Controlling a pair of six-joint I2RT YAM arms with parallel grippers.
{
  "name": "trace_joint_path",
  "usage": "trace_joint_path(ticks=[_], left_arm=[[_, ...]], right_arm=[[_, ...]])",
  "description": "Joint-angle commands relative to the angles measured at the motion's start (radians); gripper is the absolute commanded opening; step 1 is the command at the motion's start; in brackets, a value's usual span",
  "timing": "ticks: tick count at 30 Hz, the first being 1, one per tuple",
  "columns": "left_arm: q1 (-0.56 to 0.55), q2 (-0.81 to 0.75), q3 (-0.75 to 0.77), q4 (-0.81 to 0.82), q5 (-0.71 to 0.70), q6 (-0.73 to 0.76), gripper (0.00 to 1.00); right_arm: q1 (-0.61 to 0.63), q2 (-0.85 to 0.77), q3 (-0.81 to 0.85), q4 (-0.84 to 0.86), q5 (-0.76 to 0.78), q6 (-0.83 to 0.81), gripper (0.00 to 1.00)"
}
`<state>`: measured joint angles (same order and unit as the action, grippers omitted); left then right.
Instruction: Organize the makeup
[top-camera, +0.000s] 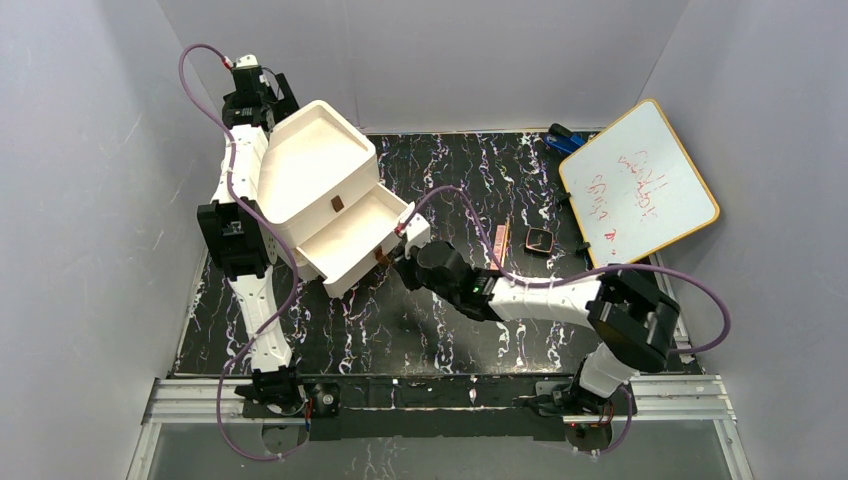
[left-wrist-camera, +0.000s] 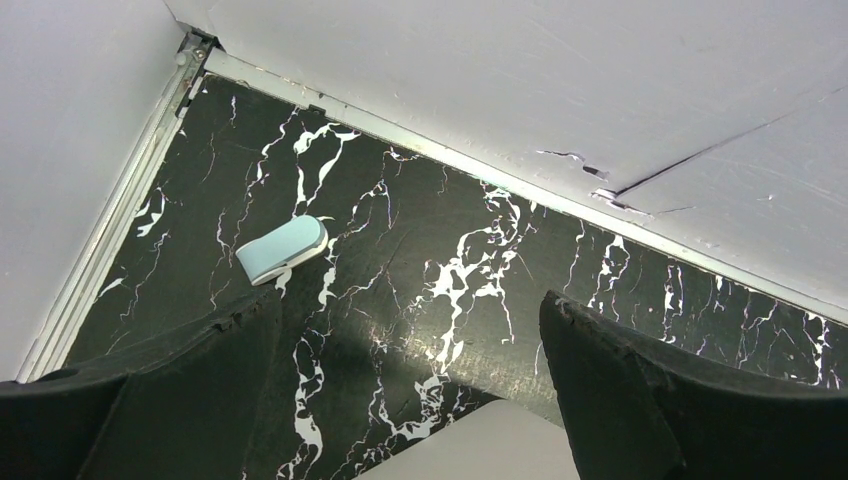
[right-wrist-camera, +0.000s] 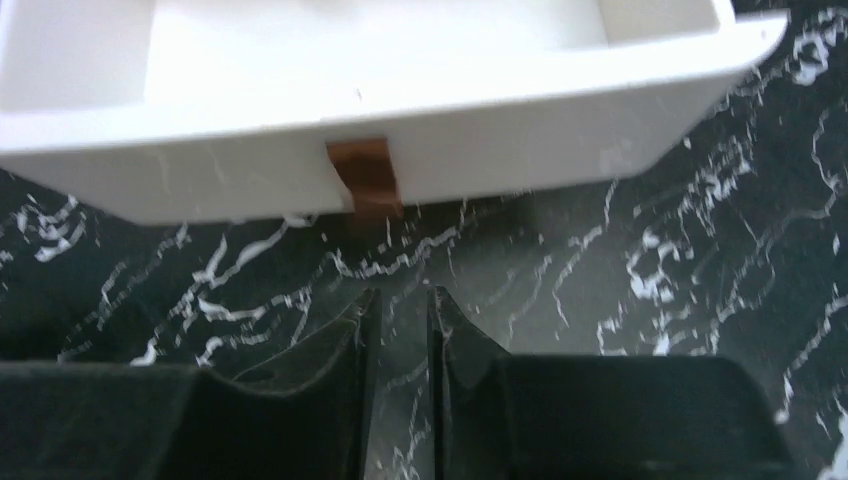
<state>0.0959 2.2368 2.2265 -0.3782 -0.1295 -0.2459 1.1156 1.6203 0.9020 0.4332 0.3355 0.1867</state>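
Right gripper (right-wrist-camera: 400, 298): pinched to a thin slit, gripping nothing, tips low over the black marble-pattern table (top-camera: 380, 335) and just short of the brown handle (right-wrist-camera: 365, 175) on the open drawer (top-camera: 352, 238). Not touching the handle in the right wrist view. Drawer pulled out from the white drawer box (top-camera: 318, 165), front facing the right gripper.

Left gripper (left-wrist-camera: 405, 310): spread wide, holding nothing, up at the far left corner behind the box, aimed down at the table. Between its fingers (left-wrist-camera: 660, 400) in the left wrist view: bare table and a white edge at the bottom of the view. Pale-blue case (left-wrist-camera: 283, 249) flat on the table near the left wall, clear of the left gripper; cannot tell what kind of item.

Makeup out on the table to the right of the box: pink-brown stick (top-camera: 502, 238) and dark square compact (top-camera: 539, 241), near each other, not touching, just off the lower left edge of the whiteboard (top-camera: 640, 185). Both beyond the right arm's forearm, well apart from either gripper.

Whiteboard tilted, red writing on its face, blue item (top-camera: 562, 138) at its far corner.
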Motion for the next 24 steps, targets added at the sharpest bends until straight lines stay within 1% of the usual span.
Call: trace_joint_path(ticks=[1, 3, 5, 6, 11, 14, 19, 24], left_arm=[[-0.005, -0.020, 0.026, -0.021, 0.008, 0.008, 0.98], [-0.006, -0.021, 0.024, -0.021, 0.007, 0.008, 0.98], [-0.007, -0.023, 0.023, -0.022, 0.007, 0.008, 0.98], [-0.007, -0.022, 0.022, -0.022, 0.007, 0.008, 0.98], [-0.007, -0.023, 0.023, -0.020, 0.008, 0.007, 0.98], [-0.009, -0.023, 0.022, -0.020, 0.010, 0.007, 0.98], [-0.014, -0.027, 0.020, -0.018, 0.010, 0.007, 0.98], [-0.016, -0.038, 0.011, -0.016, 0.004, 0.011, 0.98]], right_arm=[[0.015, -0.087, -0.065, -0.224, 0.057, 0.042, 0.36], [0.016, -0.139, -0.094, -0.247, 0.086, 0.062, 0.58], [0.016, -0.191, -0.117, -0.280, 0.121, 0.083, 0.69], [0.018, -0.216, -0.123, -0.307, 0.152, 0.096, 0.70], [0.018, -0.287, -0.139, -0.471, 0.297, 0.176, 0.66], [0.016, -0.283, -0.155, -0.529, 0.364, 0.225, 0.61], [0.016, -0.211, -0.138, -0.597, 0.394, 0.290, 0.53], [-0.006, -0.133, -0.130, -0.607, 0.357, 0.325, 0.53]])
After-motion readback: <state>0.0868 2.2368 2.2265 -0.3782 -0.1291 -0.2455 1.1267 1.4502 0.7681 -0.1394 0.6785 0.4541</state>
